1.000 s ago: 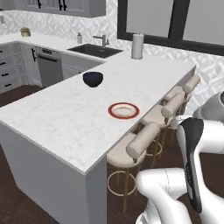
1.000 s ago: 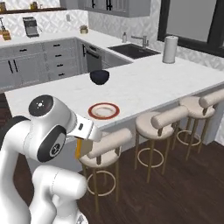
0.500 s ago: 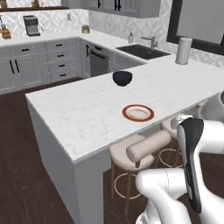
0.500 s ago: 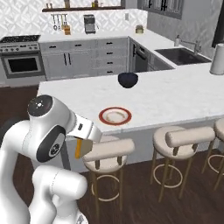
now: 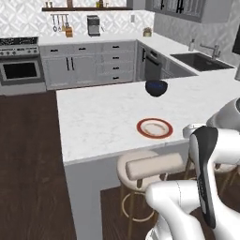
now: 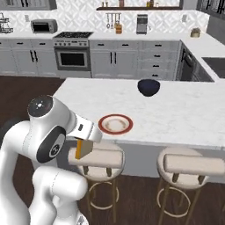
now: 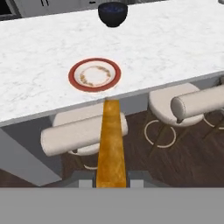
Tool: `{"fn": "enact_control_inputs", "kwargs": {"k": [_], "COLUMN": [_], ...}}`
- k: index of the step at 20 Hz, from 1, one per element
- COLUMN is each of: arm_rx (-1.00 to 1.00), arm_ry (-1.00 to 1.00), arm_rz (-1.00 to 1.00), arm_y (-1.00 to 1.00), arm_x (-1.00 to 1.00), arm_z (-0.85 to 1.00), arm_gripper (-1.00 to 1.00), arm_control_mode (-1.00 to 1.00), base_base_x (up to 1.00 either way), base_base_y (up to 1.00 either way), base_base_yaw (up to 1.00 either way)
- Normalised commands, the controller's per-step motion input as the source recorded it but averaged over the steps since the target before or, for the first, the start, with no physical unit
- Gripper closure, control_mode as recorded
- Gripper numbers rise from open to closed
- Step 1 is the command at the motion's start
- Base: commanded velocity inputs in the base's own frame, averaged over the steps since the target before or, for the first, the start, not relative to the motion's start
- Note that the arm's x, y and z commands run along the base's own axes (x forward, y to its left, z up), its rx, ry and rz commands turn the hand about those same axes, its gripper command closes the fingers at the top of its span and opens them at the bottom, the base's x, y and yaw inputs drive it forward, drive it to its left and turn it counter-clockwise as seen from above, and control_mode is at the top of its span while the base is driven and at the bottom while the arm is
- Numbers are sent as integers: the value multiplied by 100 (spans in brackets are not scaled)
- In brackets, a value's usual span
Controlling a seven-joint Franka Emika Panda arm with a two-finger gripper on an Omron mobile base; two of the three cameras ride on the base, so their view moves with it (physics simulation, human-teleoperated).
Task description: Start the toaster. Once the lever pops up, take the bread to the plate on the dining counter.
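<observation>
My gripper [image 7: 111,181] is shut on the bread [image 7: 111,135], a thin tan slice seen edge-on and pointing toward the plate [image 7: 94,74]. In the right base view the bread [image 6: 79,150] hangs from the gripper [image 6: 81,141] in front of the counter's edge, over a stool. The red-rimmed plate [image 6: 115,124] [image 5: 154,128] lies on the white marble dining counter [image 5: 93,117] near its front edge, and there is nothing on it. The bread is short of the plate and higher than the countertop. The toaster is out of view.
A dark blue bowl [image 5: 156,87] [image 7: 113,13] stands farther back on the counter. Padded stools [image 7: 83,131] [image 7: 192,103] [image 6: 189,163] are tucked under the counter's front edge, right below the hand. Grey cabinets and a stove [image 6: 72,52] line the far wall.
The whole picture has shifted, so the base has moved along the dining counter and the plate now sits closer ahead. The bread stays gripped in the same way.
</observation>
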Motion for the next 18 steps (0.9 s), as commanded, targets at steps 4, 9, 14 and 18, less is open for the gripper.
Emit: {"fn": "enact_control_inputs", "kwargs": {"k": [4, 9, 14, 18], "arm_rx": [0, 0, 0, 18], "arm_ry": [0, 0, 0, 0], "arm_rz": [0, 0, 0, 16], "arm_y": [0, 0, 0, 0], "arm_x": [0, 0, 0, 11], "arm_z": [0, 0, 0, 0], "arm_gripper": [100, 100, 100, 100], "arm_control_mode": [100, 100, 100, -100], "base_base_x": [12, 64, 89, 10], "base_base_y": [-87, -67, -21, 0], "base_base_yaw": [49, 37, 14, 4]}}
